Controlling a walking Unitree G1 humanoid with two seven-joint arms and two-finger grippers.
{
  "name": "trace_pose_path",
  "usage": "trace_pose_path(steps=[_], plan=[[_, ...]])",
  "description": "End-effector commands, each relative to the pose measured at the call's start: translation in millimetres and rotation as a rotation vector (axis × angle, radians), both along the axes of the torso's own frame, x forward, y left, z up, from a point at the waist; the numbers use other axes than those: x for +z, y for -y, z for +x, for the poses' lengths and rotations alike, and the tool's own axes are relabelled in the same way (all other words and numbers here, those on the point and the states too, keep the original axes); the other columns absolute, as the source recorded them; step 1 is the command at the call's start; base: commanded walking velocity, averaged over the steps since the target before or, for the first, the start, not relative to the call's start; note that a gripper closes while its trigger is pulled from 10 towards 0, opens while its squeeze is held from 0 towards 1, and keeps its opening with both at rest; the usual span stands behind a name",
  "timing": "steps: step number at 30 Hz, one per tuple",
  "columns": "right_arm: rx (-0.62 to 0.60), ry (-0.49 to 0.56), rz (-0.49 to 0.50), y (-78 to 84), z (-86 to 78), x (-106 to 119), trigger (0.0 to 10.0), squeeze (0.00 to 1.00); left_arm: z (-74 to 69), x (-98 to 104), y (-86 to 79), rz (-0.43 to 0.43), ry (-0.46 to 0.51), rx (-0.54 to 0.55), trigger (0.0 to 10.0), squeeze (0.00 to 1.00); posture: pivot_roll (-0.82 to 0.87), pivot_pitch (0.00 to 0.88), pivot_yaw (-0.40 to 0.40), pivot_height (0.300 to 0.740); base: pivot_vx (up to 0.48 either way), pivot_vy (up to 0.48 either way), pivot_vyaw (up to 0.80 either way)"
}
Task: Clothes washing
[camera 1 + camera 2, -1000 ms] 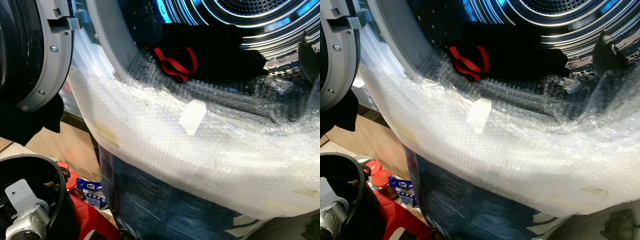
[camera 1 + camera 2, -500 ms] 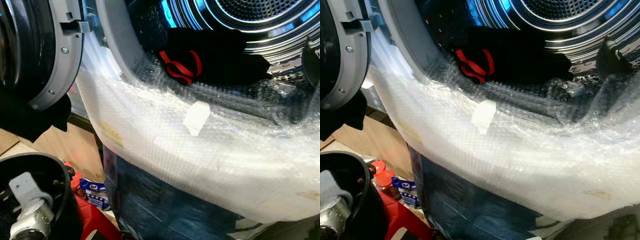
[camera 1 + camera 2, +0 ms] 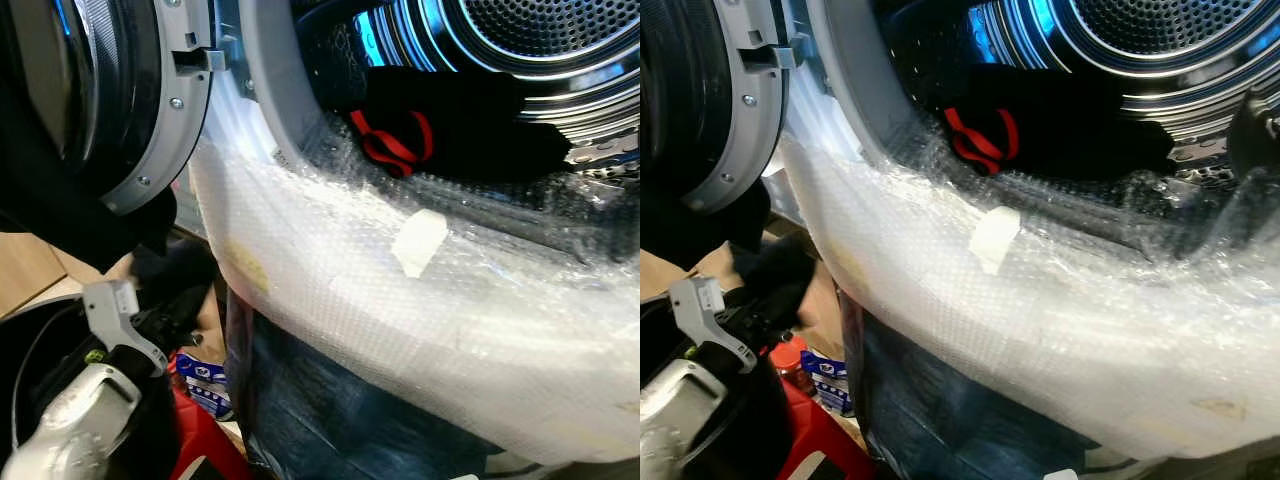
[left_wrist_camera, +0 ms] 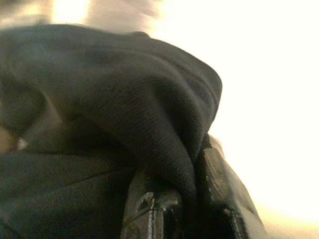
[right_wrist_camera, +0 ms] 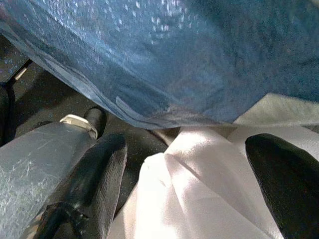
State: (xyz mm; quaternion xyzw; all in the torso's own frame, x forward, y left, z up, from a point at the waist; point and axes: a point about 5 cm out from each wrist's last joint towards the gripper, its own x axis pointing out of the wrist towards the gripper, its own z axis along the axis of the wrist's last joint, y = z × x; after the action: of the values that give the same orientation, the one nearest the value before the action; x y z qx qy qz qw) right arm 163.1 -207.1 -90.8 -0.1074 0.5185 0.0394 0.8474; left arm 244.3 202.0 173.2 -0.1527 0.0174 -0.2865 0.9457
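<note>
Between my left gripper (image 4: pixel 187 209) fingers a dark garment (image 4: pixel 109 114) is pinched, now lifted from the basket (image 3: pixel 20 340) toward the drum (image 3: pixel 540 60); loading step underway; right gripper (image 5: pixel 187 186) fingers spread, over white cloth (image 5: pixel 199 184)

- My drum (image 3: pixel 560 40) is glossy perforated metal, catching blue light
- Bubble wrap (image 3: pixel 420 300) over the machine's front is clear, pebbled plastic with a shine
- The tape (image 3: pixel 418 242) on it looks matt, papery white
- The door (image 3: pixel 150 110) rim is smooth grey plastic
- The garment (image 3: pixel 470 120) in the drum is matt black cloth with a red strap (image 3: pixel 395 145)
- My left gripper (image 4: pixel 192 209), fingers of glossy black plastic, pinches dark woven cloth (image 4: pixel 114 99)
- My left arm (image 3: pixel 70 420) is brushed silver metal
</note>
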Motion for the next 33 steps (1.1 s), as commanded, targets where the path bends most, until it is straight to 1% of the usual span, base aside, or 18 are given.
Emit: trace_pose_path(steps=[1,2,5,7,8,10,11,13,14,15,16,19,23,25,28,30,31,33], plan=[[-0.012,-0.015,0.003,0.9,-3.9,-2,10.0,0.00,-14.7,12,18.0,-0.004,0.014,-0.207,0.0,0.00,0.07,0.062,-0.069,0.740,0.000,0.000,0.00],[-0.015,-0.011,0.007,-0.1,-2.3,-1,10.0,0.00,-18.6,18,19.9,0.015,0.017,-0.258,0.0,0.00,0.07,0.062,-0.069,0.740,0.000,0.000,0.00],[-0.018,-0.002,0.017,-3.4,1.5,0,10.0,0.00,-20.4,31,22.0,0.045,0.035,-0.344,0.0,0.00,0.08,0.069,-0.053,0.740,0.000,0.000,0.00],[-0.023,0.008,0.027,-6.3,4.2,1,10.0,0.00,-21.5,44,30.6,0.022,0.072,-0.479,0.0,0.00,0.09,0.070,-0.049,0.740,0.000,0.000,0.00],[-0.022,0.010,0.028,-7.5,5.0,1,10.0,0.00,-20.0,45,34.1,0.011,0.076,-0.514,0.0,0.00,0.09,0.069,-0.044,0.740,0.000,0.000,0.00],[-0.011,0.020,0.038,-11.6,7.5,1,10.0,0.00,-14.1,41,43.2,0.040,0.059,-0.566,0.0,0.00,0.09,0.069,-0.036,0.740,0.000,0.000,0.00],[-0.017,0.035,0.060,-15.7,10.9,2,10.0,0.00,-9.9,38,57.8,0.036,0.044,-0.646,0.0,0.00,0.08,0.067,-0.029,0.740,0.000,0.000,0.00],[-0.023,0.041,0.070,-17.6,12.7,3,10.0,0.00,-10.0,38,65.3,0.017,0.035,-0.701,0.0,0.00,0.08,0.067,-0.027,0.740,0.000,0.000,0.00],[-0.028,0.047,0.076,-18.4,13.9,3,10.0,0.00,-12.3,42,79.6,-0.120,0.032,-0.803,0.0,0.00,0.07,0.067,-0.026,0.740,0.000,0.000,0.00],[-0.028,0.047,0.076,-18.4,13.9,3,10.0,0.00,-12.3,42,79.6,-0.120,0.032,-0.803,0.0,0.00,0.07,0.067,-0.026,0.740,0.000,0.000,0.00],[-0.029,0.049,0.077,-19.3,15.0,4,10.0,0.00,-14.6,42,90.1,-0.186,0.016,-0.905,0.0,0.00,0.06,0.066,-0.015,0.740,0.000,0.000,0.00],[-0.033,0.049,0.081,-20.1,15.6,4,10.0,0.00,-13.7,35,104.8,-0.179,-0.021,-1.030,0.0,0.00,0.04,0.064,-0.012,0.740,0.000,0.000,0.00],[-0.043,0.069,0.112,-22.6,16.2,4,10.0,0.00,-11.3,29,124.2,-0.149,-0.045,-1.149,0.0,0.00,0.04,0.064,-0.007,0.740,0.000,0.000,0.00],[-0.055,0.085,0.145,-25.3,16.8,5,10.0,0.00,-11.7,25,138.7,-0.158,-0.066,-1.228,0.0,0.00,0.02,0.063,-0.001,0.740,0.000,0.000,0.00],[-0.059,0.091,0.153,-26.3,16.9,5,10.0,0.00,-13.8,19,154.4,-0.154,-0.078,-1.297,0.0,0.00,0.02,0.062,0.002,0.740,0.000,0.000,0.00],[-0.059,0.091,0.152,-26.3,16.9,5,10.0,0.00,-13.9,18,156.1,-0.153,-0.078,-1.303,0.0,0.00,0.02,0.062,0.002,0.740,0.000,0.000,0.00],[-0.056,0.089,0.153,-26.7,16.3,4,10.0,0.00,-14.5,19,161.4,-0.154,-0.069,-1.316,0.0,0.00,0.03,0.066,0.000,0.740,0.000,0.000,0.00],[-0.043,0.078,0.156,-30.0,14.3,3,10.0,0.00,-16.2,21,181.1,-0.150,-0.039,-1.356,0.0,0.00,0.03,0.061,-0.002,0.740,0.000,0.000,0.00]])
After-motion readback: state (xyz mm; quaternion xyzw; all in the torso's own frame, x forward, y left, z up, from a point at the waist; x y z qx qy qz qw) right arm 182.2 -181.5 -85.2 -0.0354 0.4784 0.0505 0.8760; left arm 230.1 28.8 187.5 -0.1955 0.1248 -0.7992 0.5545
